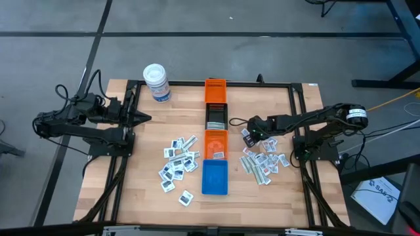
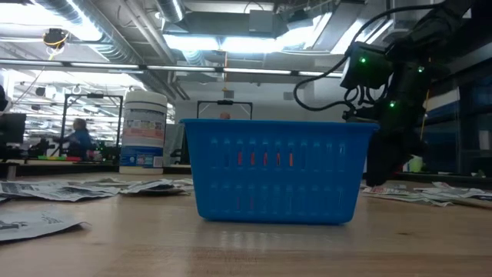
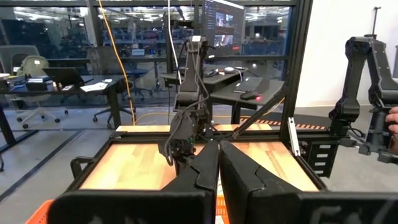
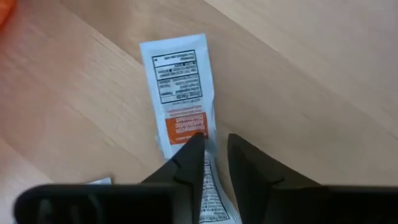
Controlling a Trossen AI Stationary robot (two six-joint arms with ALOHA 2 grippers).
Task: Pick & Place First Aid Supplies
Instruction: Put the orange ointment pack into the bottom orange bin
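Observation:
The first aid supplies lie in two scatters of small white packets, one left (image 1: pixel 177 164) and one right (image 1: pixel 262 160) of the row of bins. My right gripper (image 1: pixel 245 135) points steeply down at the far end of the right scatter, beside the nearer orange bin (image 1: pixel 216 144). In the right wrist view its fingers (image 4: pixel 216 152) stand a narrow gap apart over the near end of a white packet with orange print (image 4: pixel 180 93), which lies flat on the wood, overlapping a second packet (image 4: pixel 208 190). My left gripper (image 1: pixel 143 118) waits shut, held level above the table's left side. My right gripper comes slanting down from above onto the orange-printed packet's lower end (image 4: pixel 186 138), and one fingertip (image 4: pixel 193 152) covers it. The packet's edge runs into the gap between the fingers. I cannot tell whether the fingertips touch it. The packet lies flat on the table.
An orange bin (image 1: pixel 215 88), a black bin (image 1: pixel 216 116), the second orange bin and a blue bin (image 1: pixel 214 177) form a row down the table's middle. A white tub (image 1: pixel 157 82) stands at the far left. A person's hand (image 3: pixel 393 118) shows beyond the table.

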